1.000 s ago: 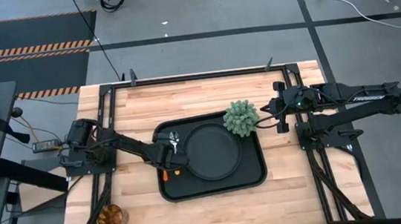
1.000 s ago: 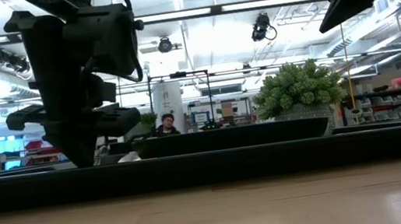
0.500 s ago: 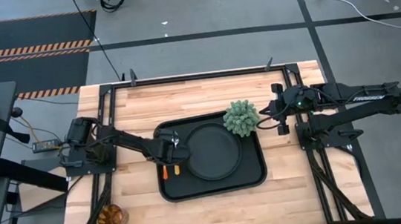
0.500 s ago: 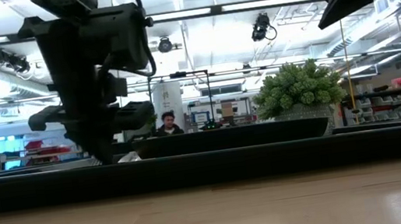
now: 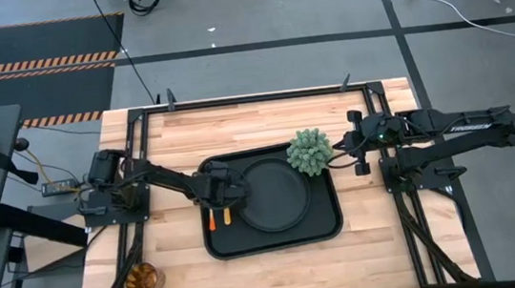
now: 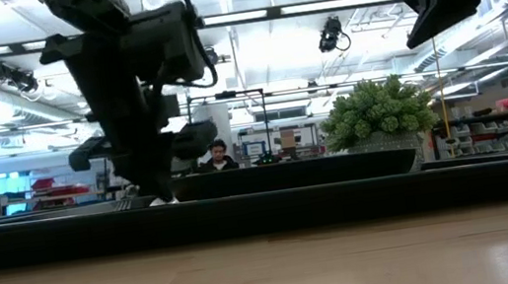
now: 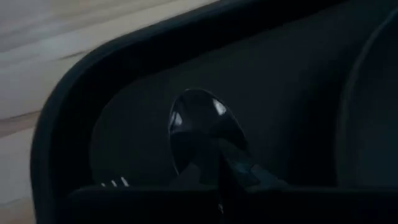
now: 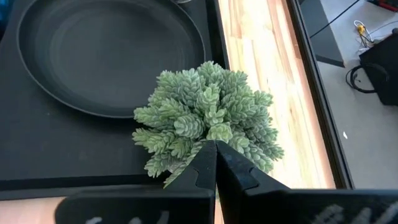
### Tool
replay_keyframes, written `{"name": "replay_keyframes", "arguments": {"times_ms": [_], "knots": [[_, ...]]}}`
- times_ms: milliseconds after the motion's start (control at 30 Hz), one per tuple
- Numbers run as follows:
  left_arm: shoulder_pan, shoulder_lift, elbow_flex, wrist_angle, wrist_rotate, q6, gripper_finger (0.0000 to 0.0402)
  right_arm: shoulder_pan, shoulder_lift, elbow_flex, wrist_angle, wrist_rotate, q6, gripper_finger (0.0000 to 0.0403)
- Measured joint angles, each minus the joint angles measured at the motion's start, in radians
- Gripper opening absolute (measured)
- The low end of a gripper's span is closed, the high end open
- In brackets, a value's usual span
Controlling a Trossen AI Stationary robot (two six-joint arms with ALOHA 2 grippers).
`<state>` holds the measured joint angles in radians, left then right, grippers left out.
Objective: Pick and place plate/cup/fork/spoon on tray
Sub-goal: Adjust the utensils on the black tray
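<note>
We saw the left gripper (image 5: 221, 188) low over the large black rectangular tray (image 5: 328, 225), fingers closed together above the silver-bowled spoon (image 7: 200, 134) lying in the tray's corner.

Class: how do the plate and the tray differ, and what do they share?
The plate is round; the tray is rectangular with rounded corners. The plate is smaller than the tray. The plate lies on the tray, the tray on the wooden table. Both are black, with raised rims.
</note>
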<state>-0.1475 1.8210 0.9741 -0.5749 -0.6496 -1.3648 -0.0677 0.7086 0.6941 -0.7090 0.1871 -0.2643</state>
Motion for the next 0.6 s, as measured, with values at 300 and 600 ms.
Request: {"name": "replay_keyframes", "arguments": {"times_ms": [300,600], "knots": [[-0.033,0.039,0.003,0.022,0.039,-0.019,0.0,0.014,-0.043,0.0,0.005,-0.006,0.001,0.0007],[-0.082,0.017,0.002,-0.065,0.075,-0.121,0.0,0.015,-0.099,0.0,-0.002,-0.006,-0.001,0.0007]]}}
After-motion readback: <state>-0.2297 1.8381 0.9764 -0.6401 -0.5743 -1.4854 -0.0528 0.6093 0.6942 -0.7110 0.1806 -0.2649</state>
